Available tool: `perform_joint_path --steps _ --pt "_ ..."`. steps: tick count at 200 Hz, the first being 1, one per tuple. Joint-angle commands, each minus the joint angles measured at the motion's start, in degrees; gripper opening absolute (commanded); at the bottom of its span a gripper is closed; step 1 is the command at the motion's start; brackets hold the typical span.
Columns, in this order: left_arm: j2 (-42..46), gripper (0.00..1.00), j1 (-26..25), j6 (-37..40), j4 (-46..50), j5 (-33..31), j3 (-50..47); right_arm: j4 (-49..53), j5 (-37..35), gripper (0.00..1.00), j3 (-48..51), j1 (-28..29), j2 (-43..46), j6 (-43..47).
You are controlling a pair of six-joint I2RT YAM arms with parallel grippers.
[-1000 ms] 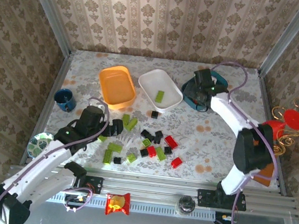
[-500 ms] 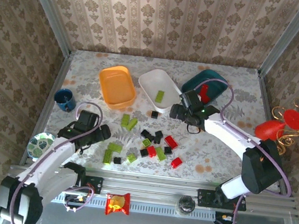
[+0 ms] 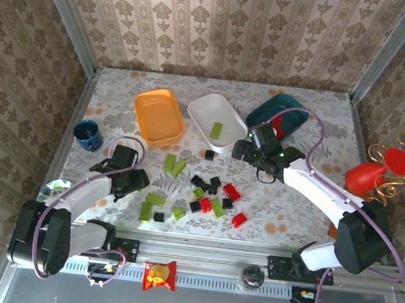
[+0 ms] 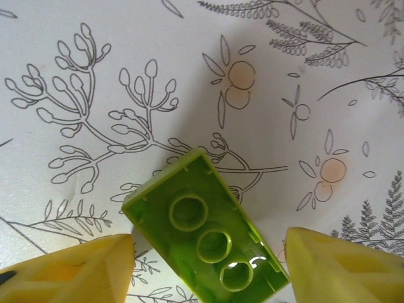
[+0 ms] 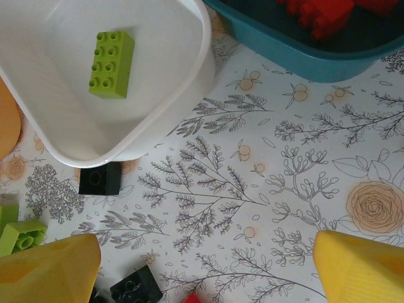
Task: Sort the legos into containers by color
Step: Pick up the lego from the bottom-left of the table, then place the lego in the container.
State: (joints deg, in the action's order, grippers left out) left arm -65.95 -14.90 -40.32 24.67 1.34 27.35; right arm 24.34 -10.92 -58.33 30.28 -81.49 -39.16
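Top external view: the legos lie scattered over the near middle of the worktop, small glossy bricks in lime green, black and red. At the far side sit three shallow, smooth plastic tubs with rounded corners: the orange tub on the left, the white tub in the middle and the dark teal tub on the right.

Right wrist view: one eight-stud lime brick lies flat in the white tub, red bricks show in the teal one, and a black brick sits on the flower-printed cloth just beside the white tub's near rim. The right claw hangs over bare cloth with its yellow fingers spread wide and nothing between them.

Left wrist view: an upturned lime brick lies hollow side up, showing three round tubes inside. The left claw straddles it, jaws part-way apart. The right pad is almost on the brick's corner, while a gap shows at the left pad. There's no grip on it yet.
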Motion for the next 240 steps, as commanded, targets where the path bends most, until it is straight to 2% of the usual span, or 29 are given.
perform_joint_path --steps 1,16,47,86,142,177,202,221,240 --pt "-3.0 0.59 -0.1 2.8 -1.1 2.4 1.8 0.0 -2.5 0.89 0.9 0.2 3.5 0.6" --pt "-4.6 0.56 -0.2 3.8 -0.8 2.8 2.1 -0.2 -2.7 0.89 1.2 0.2 4.0 0.7" --pt "-9.0 0.57 -1.5 4.0 -1.9 3.8 2.8 -0.5 -2.5 0.89 1.5 0.2 4.0 0.6" --pt "-10.1 0.42 -5.0 4.4 -1.5 1.8 4.8 -0.4 -2.5 0.88 1.3 0.2 4.4 0.7" --pt "-3.7 0.31 -6.8 6.0 3.6 0.7 7.6 -0.3 -2.3 0.89 1.2 0.2 4.9 0.5" --pt "-0.5 0.31 -12.2 7.4 6.9 -1.8 16.4 -0.4 -2.8 0.89 1.8 0.1 6.4 -0.1" --pt "-7.4 0.31 -15.7 9.4 2.7 -1.7 27.1 -0.7 -3.9 0.89 3.2 0.0 8.1 -1.4" --pt "-17.4 0.31 -17.2 11.6 -0.9 0.8 37.5 -0.2 -4.4 0.89 4.4 -0.1 9.1 -2.1" --pt "-28.3 0.31 -18.6 14.5 -1.9 0.8 49.2 1.2 -4.9 0.89 5.2 -0.1 10.1 -2.4"
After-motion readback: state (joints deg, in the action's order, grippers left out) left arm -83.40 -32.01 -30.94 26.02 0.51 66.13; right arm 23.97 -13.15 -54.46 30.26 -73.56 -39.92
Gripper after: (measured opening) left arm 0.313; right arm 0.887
